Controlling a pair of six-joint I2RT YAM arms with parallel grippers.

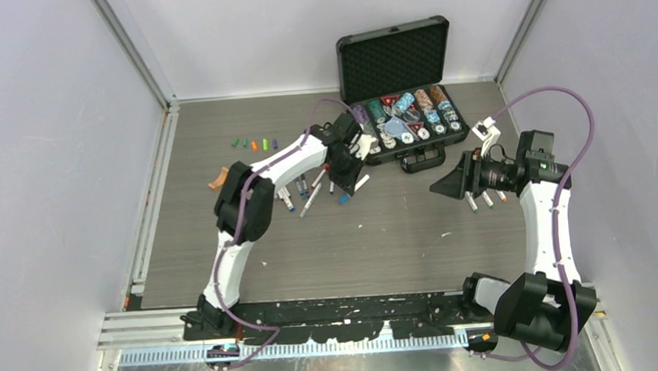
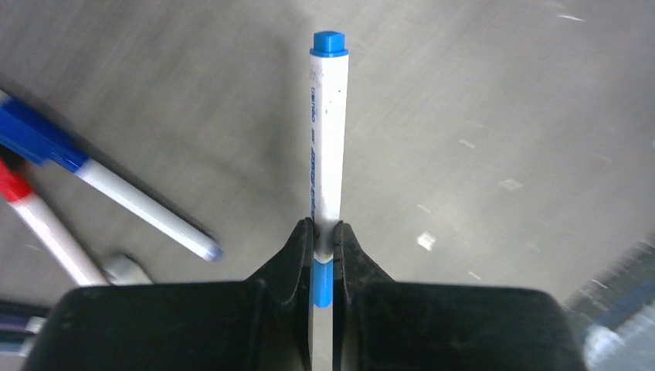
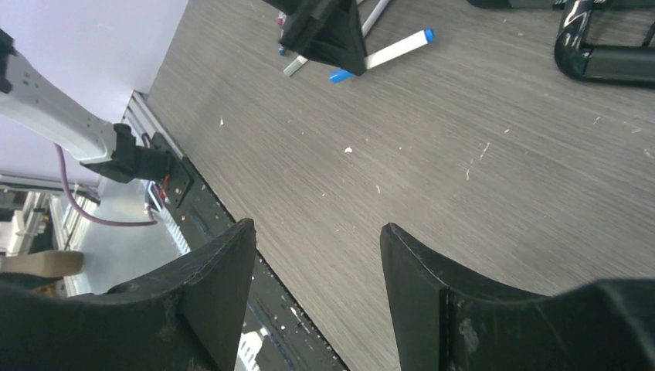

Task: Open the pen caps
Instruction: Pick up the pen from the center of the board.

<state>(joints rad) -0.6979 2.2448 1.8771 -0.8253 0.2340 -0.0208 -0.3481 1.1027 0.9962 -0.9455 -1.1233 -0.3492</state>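
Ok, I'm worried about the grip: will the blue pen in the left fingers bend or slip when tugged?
Probably stiff: the blue pen stands straight out from the fingers. Its smooth round barrel, pinched over a short stretch, may slide lengthwise. Set down, it would likely roll.

Pale, plain walls (image 1: pixel 250 37) close in the counter (image 1: pixel 380 251) on three sides, joined at the back corners by aluminium posts (image 1: pixel 131 47). The counter's grey wood-grain surface carries white specks. A scuffed black strip (image 1: pixel 357 307) edges its near side.

Overhead looks down; wrists close (pens (image 1: pixel 312 200) shared).
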